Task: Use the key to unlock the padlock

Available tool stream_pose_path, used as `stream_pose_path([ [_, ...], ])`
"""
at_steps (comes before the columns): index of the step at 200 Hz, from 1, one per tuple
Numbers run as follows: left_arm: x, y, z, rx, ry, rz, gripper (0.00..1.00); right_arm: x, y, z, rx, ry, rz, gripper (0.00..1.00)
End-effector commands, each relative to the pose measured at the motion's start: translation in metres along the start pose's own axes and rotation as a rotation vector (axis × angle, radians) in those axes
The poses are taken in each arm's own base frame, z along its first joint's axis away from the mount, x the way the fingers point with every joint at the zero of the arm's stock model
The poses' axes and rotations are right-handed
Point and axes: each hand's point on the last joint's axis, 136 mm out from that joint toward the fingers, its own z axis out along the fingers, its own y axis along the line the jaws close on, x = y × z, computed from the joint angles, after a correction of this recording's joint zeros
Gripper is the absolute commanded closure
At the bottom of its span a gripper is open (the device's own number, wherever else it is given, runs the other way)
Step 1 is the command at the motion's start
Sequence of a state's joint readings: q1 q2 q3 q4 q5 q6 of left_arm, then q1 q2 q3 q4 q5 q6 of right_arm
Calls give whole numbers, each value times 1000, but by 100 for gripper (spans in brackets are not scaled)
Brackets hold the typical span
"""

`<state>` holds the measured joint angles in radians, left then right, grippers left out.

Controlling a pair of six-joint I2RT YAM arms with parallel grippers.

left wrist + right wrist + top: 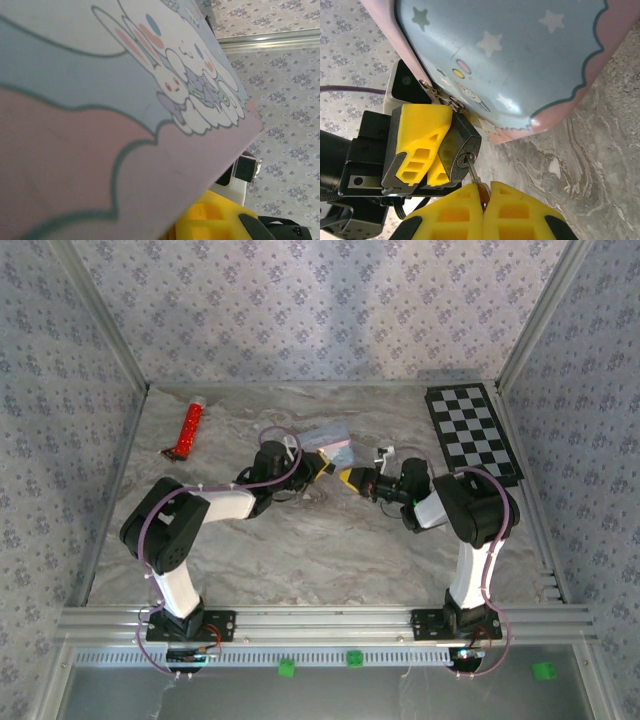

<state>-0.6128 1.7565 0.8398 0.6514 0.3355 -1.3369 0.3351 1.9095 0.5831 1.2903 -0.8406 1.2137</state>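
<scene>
From above: on the bench (pixel 300 560), beside the tin (pixel 330 437), left jaws and right jaws tip to tip. From the left wrist: close up against the tin. From the right wrist: shut on the padlock (pixel 464 145) with the left jaws, at the tin's edge; pinched shut on the key (pixel 473 171) with the right jaws, tip in the keyhole. Looks like the turning step. Next: twist gently, keep the padlock still.

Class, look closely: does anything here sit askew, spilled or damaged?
The pastel tin seems tipped up on edge rather than flat on the table, with the padlock at its clasp. Nothing looks spilled or broken.
</scene>
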Motion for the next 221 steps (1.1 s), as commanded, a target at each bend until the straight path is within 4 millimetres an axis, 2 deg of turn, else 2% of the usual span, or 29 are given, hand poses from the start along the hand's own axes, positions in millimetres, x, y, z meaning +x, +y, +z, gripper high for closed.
stream_pose_path([
  [1, 37, -57, -2, 158, 155, 77, 97, -16, 56, 12, -146, -11, -126, 100],
  [54, 39, -54, -2, 156, 160, 77, 98, -26, 56, 12, -150, -17, -87, 100],
  [140, 41, -52, 0, 139, 179, 88, 98, -18, 60, 16, -180, 69, -94, 100],
  [191, 46, -44, 1, 75, 210, 123, 98, -12, 39, 8, -144, 69, -139, 100],
  [221, 49, -37, 3, 46, 232, 132, 98, -10, 36, 4, -131, 58, -157, 100],
])
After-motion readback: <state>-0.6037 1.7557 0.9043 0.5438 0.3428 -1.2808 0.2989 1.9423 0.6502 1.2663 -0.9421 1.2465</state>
